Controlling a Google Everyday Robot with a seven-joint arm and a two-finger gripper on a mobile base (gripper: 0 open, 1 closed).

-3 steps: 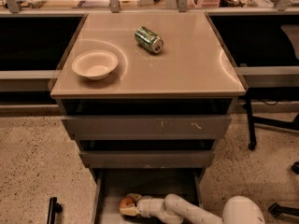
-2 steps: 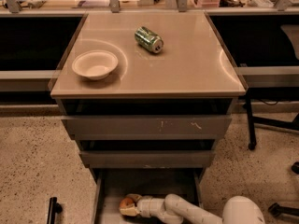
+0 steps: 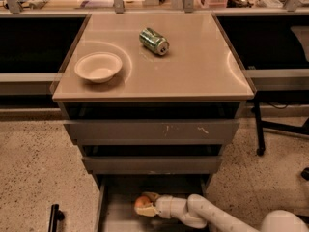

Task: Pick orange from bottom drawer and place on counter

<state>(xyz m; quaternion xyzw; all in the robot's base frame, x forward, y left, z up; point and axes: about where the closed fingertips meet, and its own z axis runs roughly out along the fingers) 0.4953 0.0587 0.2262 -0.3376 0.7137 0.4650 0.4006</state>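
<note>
The orange (image 3: 140, 201) is held in my gripper, lifted off the grey floor of the open bottom drawer (image 3: 115, 217). My gripper (image 3: 146, 204) reaches in from the right at the end of the white arm. Its two fingers sit above and below the orange and hold it. The orange is being lifted out of the drawer, partly covered by the fingers. The counter (image 3: 198, 69) is the beige top of the cabinet, above the drawers.
A white bowl (image 3: 98, 66) and a green soda can (image 3: 154, 41) lying on its side are on the counter. Two shallower grey drawers (image 3: 152, 131) overhang the bottom drawer. A black handle (image 3: 54, 215) stands on the speckled floor at left. A cluttered bench runs behind.
</note>
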